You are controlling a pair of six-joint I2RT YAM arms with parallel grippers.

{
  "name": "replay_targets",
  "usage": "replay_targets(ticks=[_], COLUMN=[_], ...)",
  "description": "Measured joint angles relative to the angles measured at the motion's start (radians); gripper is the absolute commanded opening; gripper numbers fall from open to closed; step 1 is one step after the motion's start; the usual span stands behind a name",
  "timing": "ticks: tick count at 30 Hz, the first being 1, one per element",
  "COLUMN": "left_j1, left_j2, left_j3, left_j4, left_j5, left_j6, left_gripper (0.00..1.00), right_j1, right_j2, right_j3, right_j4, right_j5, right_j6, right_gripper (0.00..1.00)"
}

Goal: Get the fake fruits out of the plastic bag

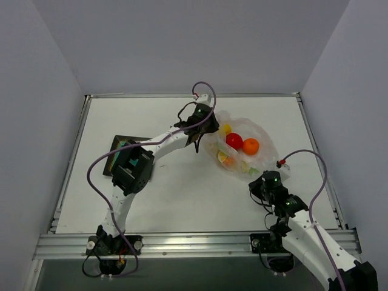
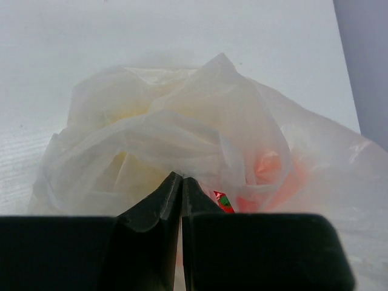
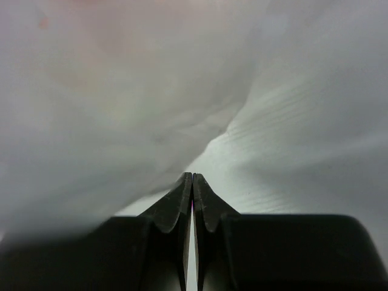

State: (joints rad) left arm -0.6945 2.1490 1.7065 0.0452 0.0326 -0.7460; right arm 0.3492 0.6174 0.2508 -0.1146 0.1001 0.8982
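Left end effector (image 2: 182, 183) first: its fingers are pressed tight together on a crumpled fold of the plastic bag (image 2: 182, 121), and the film gathers straight into the tips, so this reads as a pinch on the bag's left rim. Over to the right end effector (image 3: 192, 180), which is also closed up, sitting at the bag's near-right edge with film draped just above it. Whether it has any plastic caught between the tips, the wrist view does not settle. And the fake fruits? All inside the bag, out in the middle-right of the bench (image 1: 151, 200). The red fruit (image 1: 234, 140) and orange fruit (image 1: 250, 146) are touching side by side, the yellow fruit (image 1: 226, 128) is just behind them, and the pale pieces (image 1: 223, 157) are nearer the arms. Nothing is out yet, so the task looks to be at its opening stage. Two holds on opposite sides make sense: thin film collapses on itself, so drawing the edges apart or lifting one side would open the mouth or let the fruit roll free. The risk is a slipping pinch, or round fruit running off across the bench. The dark square plate (image 1: 119, 147) waits well apart on the left, half under the left arm.
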Motion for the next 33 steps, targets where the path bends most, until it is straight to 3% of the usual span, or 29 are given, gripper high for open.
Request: replay_targets(ticks=[8, 13, 18, 21, 22, 24, 26, 27, 28, 31, 33], left_j1=[0.005, -0.019, -0.059, -0.077, -0.082, -0.085, -0.085, -0.085, -0.085, -0.089, -0.1], left_j2=[0.011, 0.009, -0.019, -0.042, -0.05, -0.066, -0.09, -0.108, -0.127, -0.185, -0.227], left_j3=[-0.069, -0.143, -0.183, -0.195, -0.196, -0.198, -0.207, -0.219, -0.232, -0.253, -0.265], left_j4=[0.031, 0.028, 0.028, 0.027, 0.027, 0.025, 0.026, 0.026, 0.026, 0.011, 0.005], left_j5=[-0.007, -0.013, -0.035, -0.04, -0.043, -0.05, -0.058, -0.062, -0.066, -0.085, -0.101], left_j6=[0.002, 0.029, 0.056, 0.064, 0.066, 0.071, 0.082, 0.09, 0.095, 0.113, 0.127], left_gripper=[0.03, 0.02, 0.02, 0.02, 0.04, 0.15, 0.3, 0.36, 0.41, 0.54, 0.58], right_j1=[0.196, 0.224, 0.25, 0.269, 0.275, 0.282, 0.287, 0.287, 0.287, 0.287, 0.287], right_j2=[0.12, 0.067, 0.021, 0.029, 0.029, 0.026, 0.016, 0.016, 0.022, 0.087, 0.182], right_j3=[-0.002, 0.054, 0.244, 0.336, 0.354, 0.378, 0.391, 0.397, 0.407, 0.472, 0.53], right_j4=[-0.002, -0.063, -0.109, -0.114, -0.118, -0.137, -0.158, -0.166, -0.175, -0.19, -0.174], right_j5=[0.053, 0.104, 0.128, 0.126, 0.121, 0.12, 0.12, 0.123, 0.129, 0.16, 0.192], right_j6=[0.05, 0.047, 0.0, -0.035, -0.047, -0.071, -0.101, -0.12, -0.139, -0.204, -0.248], right_gripper=[0.02, 0.18, 0.34, 0.49, 0.57, 0.61, 0.47, 0.34, 0.13, 0.01, 0.01])
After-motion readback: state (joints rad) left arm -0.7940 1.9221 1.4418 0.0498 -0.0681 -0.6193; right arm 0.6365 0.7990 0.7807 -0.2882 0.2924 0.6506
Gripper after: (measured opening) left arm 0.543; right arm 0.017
